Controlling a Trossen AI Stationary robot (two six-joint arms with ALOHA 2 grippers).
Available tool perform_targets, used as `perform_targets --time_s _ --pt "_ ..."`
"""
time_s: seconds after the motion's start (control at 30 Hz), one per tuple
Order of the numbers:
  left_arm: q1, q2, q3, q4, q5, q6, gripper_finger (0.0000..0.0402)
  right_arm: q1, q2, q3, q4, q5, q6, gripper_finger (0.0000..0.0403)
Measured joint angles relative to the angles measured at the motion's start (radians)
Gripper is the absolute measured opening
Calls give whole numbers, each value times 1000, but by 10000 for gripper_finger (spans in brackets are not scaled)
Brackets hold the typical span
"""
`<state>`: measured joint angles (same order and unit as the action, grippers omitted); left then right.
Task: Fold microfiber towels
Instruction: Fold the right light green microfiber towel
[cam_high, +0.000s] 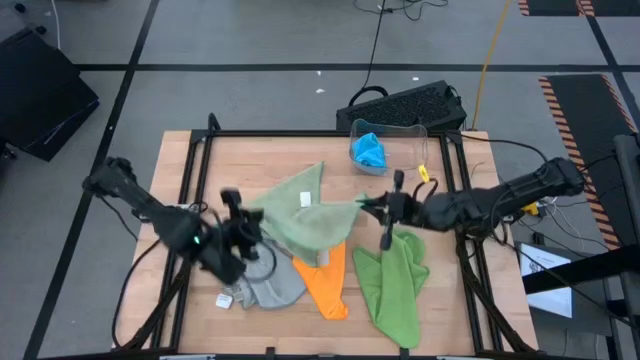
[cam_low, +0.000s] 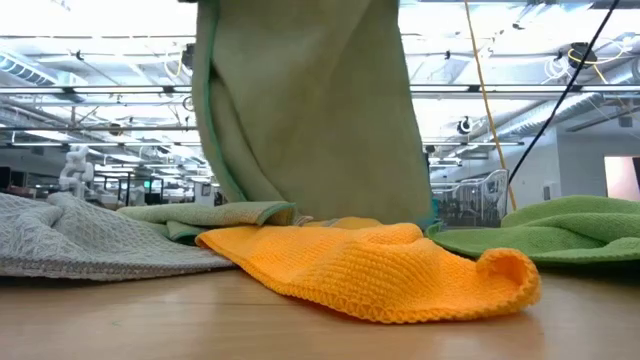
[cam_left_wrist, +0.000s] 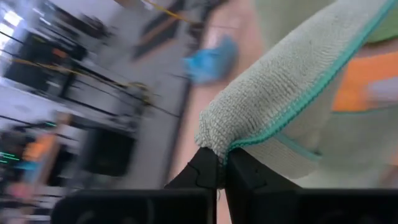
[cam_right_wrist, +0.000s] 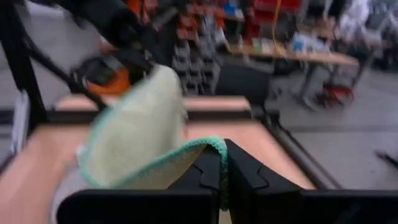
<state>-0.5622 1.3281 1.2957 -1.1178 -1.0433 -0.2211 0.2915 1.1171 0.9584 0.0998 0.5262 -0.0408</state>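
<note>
- High view: left gripper (cam_high: 243, 222) and right gripper (cam_high: 372, 207) each pinch a corner of the sage green towel (cam_high: 312, 212), lifted mid-table.
- Orange towel (cam_high: 327, 282), grey towel (cam_high: 267, 284) and lime towel (cam_high: 392, 282) lie beneath; blue towel (cam_high: 370, 151) near the far edge.

Held towel (cam_high: 312, 215): stretched above the table's middle, pinched at one corner by the left gripper (cam_high: 243, 222) and at the opposite corner by the right gripper (cam_high: 372, 208).
Two towels: lain beneath it, toward the front edge.
Another towel (cam_high: 392, 280): spread toward the front right corner.
Container (cam_high: 388, 145): set near the back edge, a crumpled cloth (cam_high: 370, 151) inside.
</note>
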Motion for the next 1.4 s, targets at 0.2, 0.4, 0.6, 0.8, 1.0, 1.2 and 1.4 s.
perform_targets --time_s 0.2,0.4,0.6,0.8,1.0,1.2,1.4 --pt "204 -186 15 236 96 470 11 -93 -12 0 137 -85 -73 2" --pt "295 -265 8 235 689 427 12 -86 -9 0 19 -137 -3 2" --pt "195 -230 -82 242 971 161 21 -28 -9 0 -132 -197 119 2" --pt "48 -134 -224 367 1023 34 22 68 52 0 -190 -315 236 2" --pt "-98 -30 -294 597 1088 -25 23 153 146 -1 -187 -321 304 2" --pt "-207 26 -294 587 943 -119 23 188 223 -1 -181 -270 340 2" --pt "-240 28 -294 412 576 -350 24 187 279 -1 -196 -149 354 2"
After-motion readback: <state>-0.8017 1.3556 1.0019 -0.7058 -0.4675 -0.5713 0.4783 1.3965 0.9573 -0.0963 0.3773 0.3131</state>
